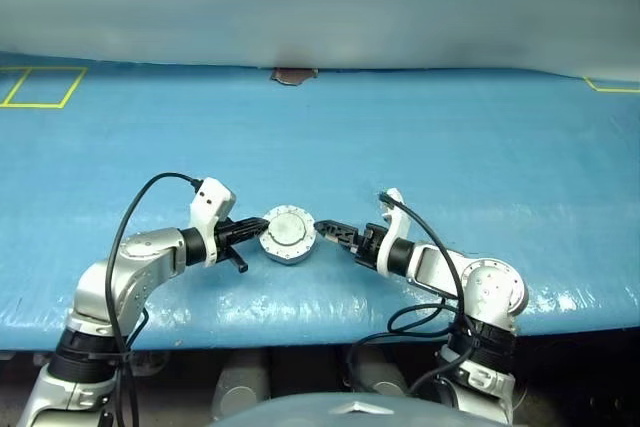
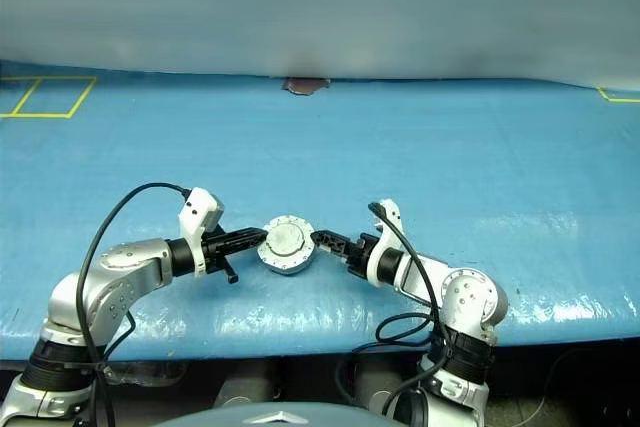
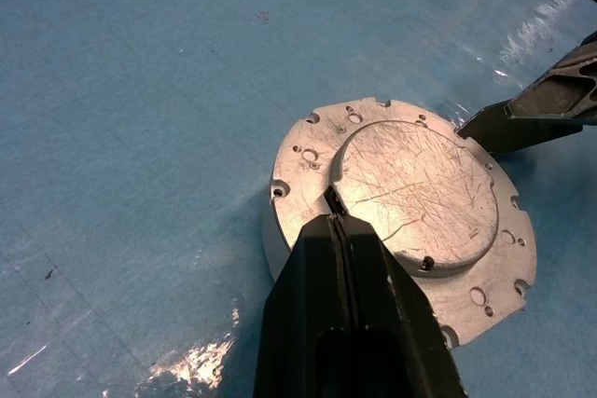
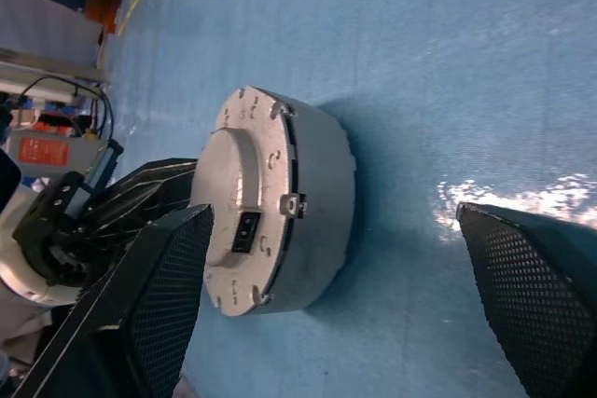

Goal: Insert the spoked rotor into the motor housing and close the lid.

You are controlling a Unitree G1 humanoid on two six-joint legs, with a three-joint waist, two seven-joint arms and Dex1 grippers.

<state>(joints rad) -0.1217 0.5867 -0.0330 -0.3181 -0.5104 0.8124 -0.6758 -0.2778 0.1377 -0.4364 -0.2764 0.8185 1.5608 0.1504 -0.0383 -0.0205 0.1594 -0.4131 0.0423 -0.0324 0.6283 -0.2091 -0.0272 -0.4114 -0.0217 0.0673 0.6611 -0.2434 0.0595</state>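
Motor housing (image 1: 287, 244) found on the blue table cover (image 1: 420, 137), near the front edge, between the two arms. Lid (image 3: 415, 195) down flat on top, pale scratched face with raised centre facing up, small holes around its flange. Seam between lid and cup visible in the right wrist view, with a small tab on the side wall (rotor not visible from outside).

Left gripper (image 1: 258, 230) clenched, fingers (image 3: 340, 295) pressed together with no gap, tips resting on the lid's upper face at the step of the raised centre. Nothing grasped between them.

Right gripper (image 1: 324, 230) released, fingers (image 4: 163, 295) spread wide, one to each side of the housing in its own wrist view. Tip of one finger just beside the lid's rim on the side opposite the left gripper; actual contact cannot be told.

Yellow taped rectangle (image 1: 42, 87) at the far left of the cover, another yellow corner mark (image 1: 612, 86) at the far right. Small brownish object (image 1: 293, 75) at the far edge of the cover, too small to identify.
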